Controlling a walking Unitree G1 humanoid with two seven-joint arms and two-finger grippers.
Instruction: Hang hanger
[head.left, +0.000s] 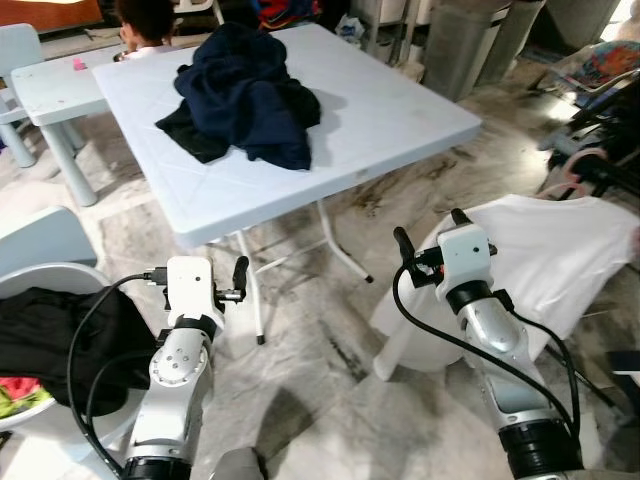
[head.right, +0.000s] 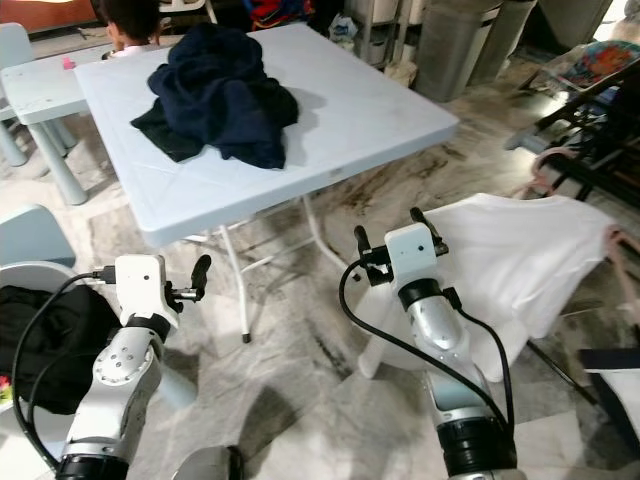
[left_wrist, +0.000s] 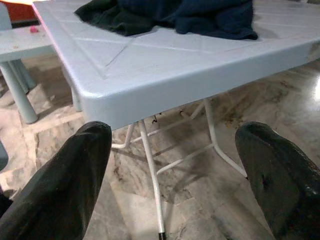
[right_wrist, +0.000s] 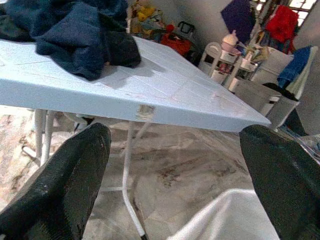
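Observation:
A pink hanger (head.left: 583, 166) carries a white T-shirt (head.left: 545, 255) at the right, draped over a white seat (head.left: 415, 335) low above the floor. A dark rack (head.left: 612, 175) stands just behind the hanger. My right gripper (head.left: 432, 230) is held up left of the shirt, open and holding nothing; in its wrist view the fingers (right_wrist: 65, 180) stand far apart, with a corner of the shirt (right_wrist: 225, 220) below. My left gripper (head.left: 195, 272) is raised near the table's front corner, also open, its fingers (left_wrist: 70, 185) spread before the table edge.
A pale blue folding table (head.left: 400, 110) bears a heap of navy clothes (head.left: 245, 95). A small table (head.left: 50, 80) and a seated person (head.left: 145, 25) are behind it. A white basket (head.left: 60, 275) with black clothes (head.left: 50, 340) sits at the left. Grey bins (head.left: 480, 40) stand at the back.

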